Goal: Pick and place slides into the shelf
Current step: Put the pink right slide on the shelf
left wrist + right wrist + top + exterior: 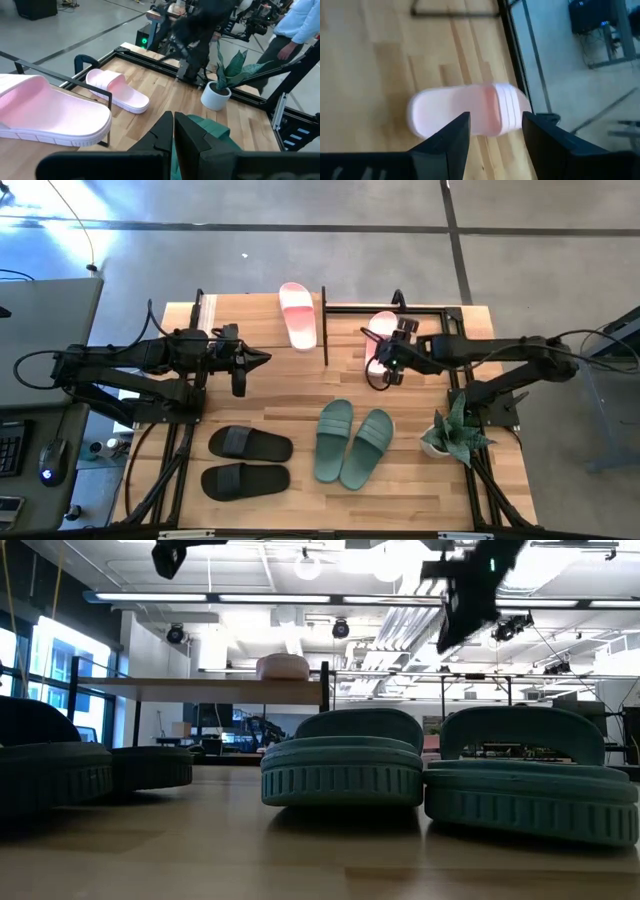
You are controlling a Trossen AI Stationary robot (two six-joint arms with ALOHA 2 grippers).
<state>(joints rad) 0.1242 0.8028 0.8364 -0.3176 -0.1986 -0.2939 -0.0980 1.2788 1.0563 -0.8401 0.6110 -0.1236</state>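
Note:
One pale pink slide [298,315] lies sole down on the shelf's wooden top board [250,315]. The second pink slide [465,110] lies on the table inside the black tube frame [440,308] to the shelf's right. My right gripper [495,125] hovers open above it, slanting down, fingers spread along its length, clear of it. My left gripper [262,360] is shut and holds nothing, in the air left of centre. Two black slides [248,460] lie at the near left and two green slides [352,445] at the near middle, all sole down.
A potted plant [450,435] stands near the right arm's base, close to the green slides. The frame's tube [517,60] runs right beside the pink slide. A person [295,25] stands beyond the table's right side. A desk with a keyboard [10,450] sits off the left edge.

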